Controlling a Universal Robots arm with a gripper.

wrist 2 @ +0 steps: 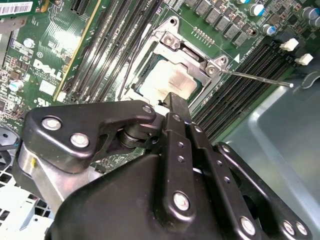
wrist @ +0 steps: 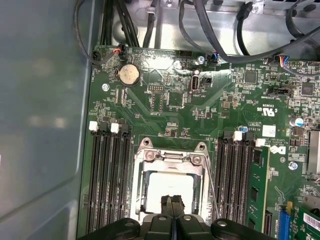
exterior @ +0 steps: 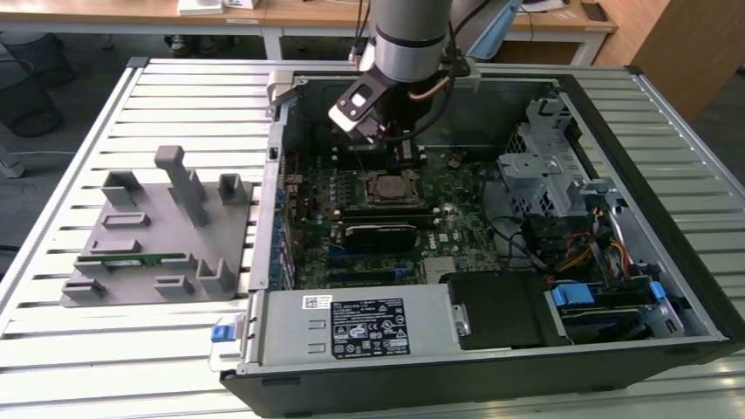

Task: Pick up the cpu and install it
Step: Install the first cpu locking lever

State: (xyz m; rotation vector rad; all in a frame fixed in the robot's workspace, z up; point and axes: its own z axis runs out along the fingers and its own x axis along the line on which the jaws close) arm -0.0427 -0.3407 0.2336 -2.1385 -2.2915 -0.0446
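The clenched tool [wrist: 172, 204] hangs straight over the cpu [wrist: 167, 187], which lies flat inside its socket [wrist: 172, 159].

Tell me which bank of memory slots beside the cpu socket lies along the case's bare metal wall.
The bank on the left, in the first wrist view, runs along the wall.

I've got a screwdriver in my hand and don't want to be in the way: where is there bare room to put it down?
The slatted table is bare in front of the grey holder rack, and again on the exterior view's right of the computer case. Inside the case it is crowded: the arm's pincer hangs over the chip, with cables alongside.
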